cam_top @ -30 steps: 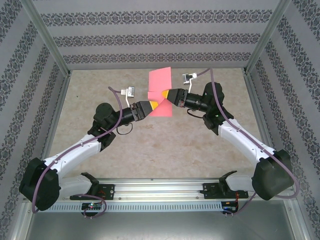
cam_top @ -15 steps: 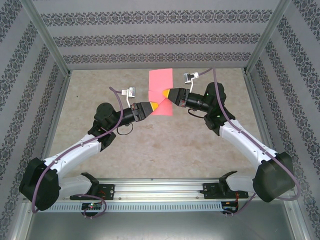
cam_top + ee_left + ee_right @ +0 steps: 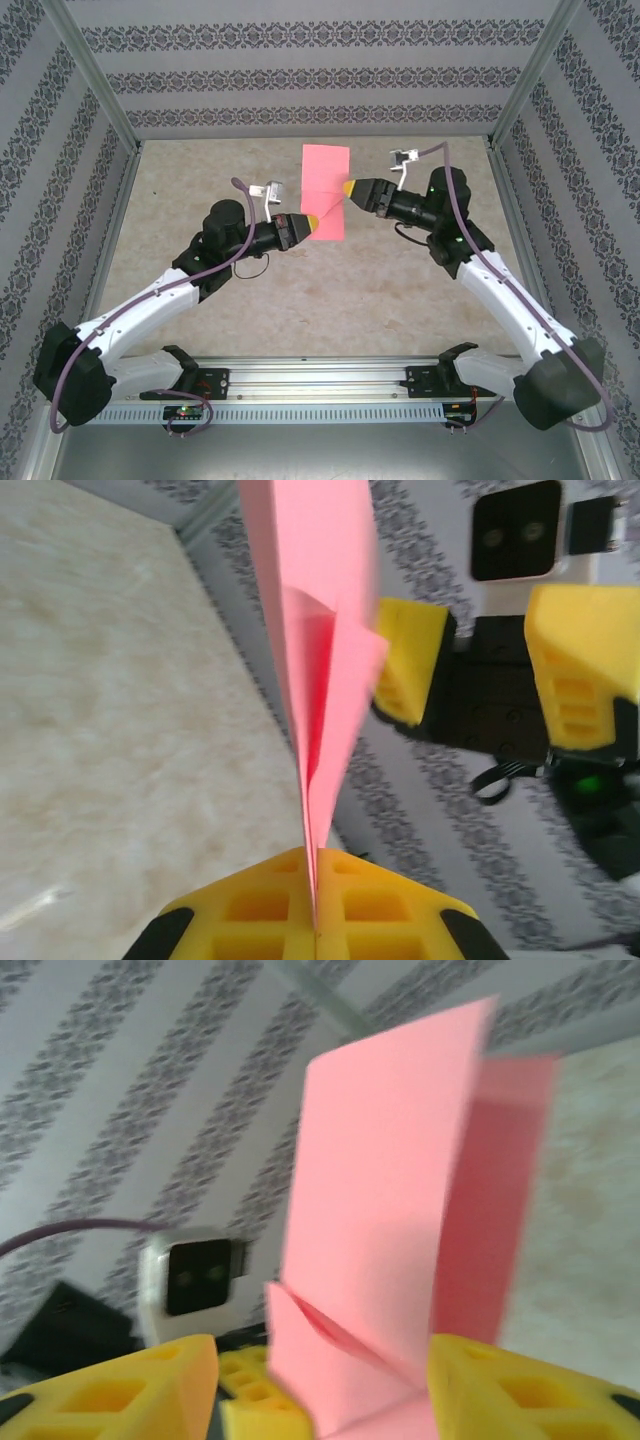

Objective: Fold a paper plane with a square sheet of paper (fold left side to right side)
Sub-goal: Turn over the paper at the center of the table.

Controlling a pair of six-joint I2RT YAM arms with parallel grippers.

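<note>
Motion blur softens the paper (image 3: 390, 1210) in the right wrist view, and its bottom is cut off. It is pink, folded, its layers splaying, held upright over the table (image 3: 200, 170). The left gripper (image 3: 315, 880) pinches its lower edge, while the right gripper (image 3: 320, 1360) gapes wide around it.

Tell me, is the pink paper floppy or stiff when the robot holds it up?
Probably very light: the left end effector holds the paper by one pinched edge. Likely stiff along its fold, since it sticks out without drooping. It could bend easily though; its layers gape apart beside the open right end effector.
</note>
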